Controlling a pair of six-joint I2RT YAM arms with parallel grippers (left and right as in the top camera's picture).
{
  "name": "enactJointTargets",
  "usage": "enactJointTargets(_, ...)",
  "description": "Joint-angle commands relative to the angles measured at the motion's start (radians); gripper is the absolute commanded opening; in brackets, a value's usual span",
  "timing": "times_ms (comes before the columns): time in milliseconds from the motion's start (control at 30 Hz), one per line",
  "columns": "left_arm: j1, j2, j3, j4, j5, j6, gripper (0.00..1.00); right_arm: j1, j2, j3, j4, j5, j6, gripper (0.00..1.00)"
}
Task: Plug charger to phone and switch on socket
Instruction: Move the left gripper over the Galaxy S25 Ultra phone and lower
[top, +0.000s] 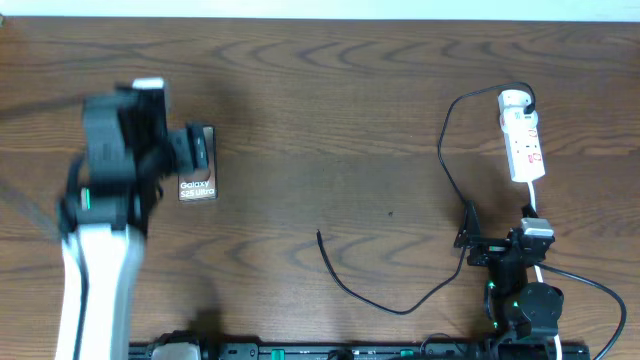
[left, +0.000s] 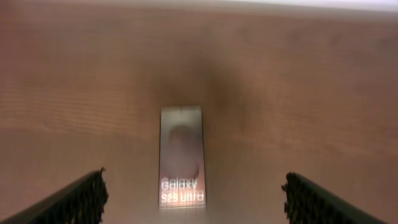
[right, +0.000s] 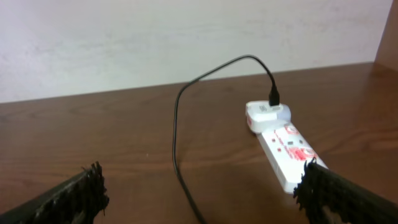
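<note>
Now, left pincer (left: 194, 177) and right pincer (right: 202, 169) both gape wide, empty; the charger (top: 352, 287) looks limp, light; best pinched just behind its connector tip (top: 320, 237).

- A brown wooden table (top: 330, 120) is spreading out below me.
- The phone (top: 198, 186) is lying flat on its left side, face up.
- The socket (top: 522, 145) is lying at the far right.
- The charger (right: 175, 130) is trailing from the socket's far end onto bare wood mid-table.
</note>
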Motion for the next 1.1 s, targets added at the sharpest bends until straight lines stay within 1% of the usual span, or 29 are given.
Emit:
enactJointTargets(0,0.005,0.226,0.232,-0.145,0.009,0.016,0.88,-0.004,-0.004,-0.001,-0.004,0.002,-0.003,0.99)
enactJointTargets(100,0.005,0.353,0.313,-0.185,0.009,0.016,0.88,-0.004,-0.004,-0.001,-0.004,0.002,-0.003,0.99)
enactJointTargets(333,0.004,0.513,0.315,-0.18,0.009,0.015,0.87,-0.004,-0.004,-0.001,-0.004,0.002,-0.003,0.99)
enactJointTargets(367,0.004,0.531,0.314,-0.183,0.008,0.016,0.63,-0.004,-0.004,-0.001,-0.004,0.002,-0.003,0.99)
enactJointTargets(400,0.004,0.547,0.313,-0.183,0.006,0.016,0.43,-0.004,-0.004,-0.001,-0.004,0.002,-0.003,0.99)
enactJointTargets(433,0.004,0.565,0.313,-0.185,-0.001,0.015,0.32,-0.004,-0.004,-0.001,-0.004,0.002,-0.003,0.99)
enactJointTargets(467,0.004,0.579,0.313,-0.185,-0.002,0.015,0.3,-0.004,-0.004,-0.001,-0.004,0.002,-0.003,0.99)
enactJointTargets(500,0.004,0.604,0.313,-0.186,-0.002,0.015,0.67,-0.004,-0.004,-0.001,-0.004,0.002,-0.003,0.99)
enactJointTargets(533,0.004,0.617,0.313,-0.188,-0.002,0.015,0.98,-0.004,-0.004,-0.001,-0.004,0.002,-0.003,0.99)
enactJointTargets(633,0.004,0.663,0.309,-0.196,-0.013,0.016,0.99,-0.004,-0.004,-0.001,-0.004,0.002,-0.003,0.99)
enactJointTargets(800,0.005,0.751,0.306,-0.197,-0.083,0.016,1.0,-0.004,-0.004,-0.001,-0.004,0.002,-0.003,0.99)
enactJointTargets(1067,0.005,0.867,0.306,-0.196,-0.097,0.016,1.0,-0.004,-0.004,-0.001,-0.004,0.002,-0.003,0.99)
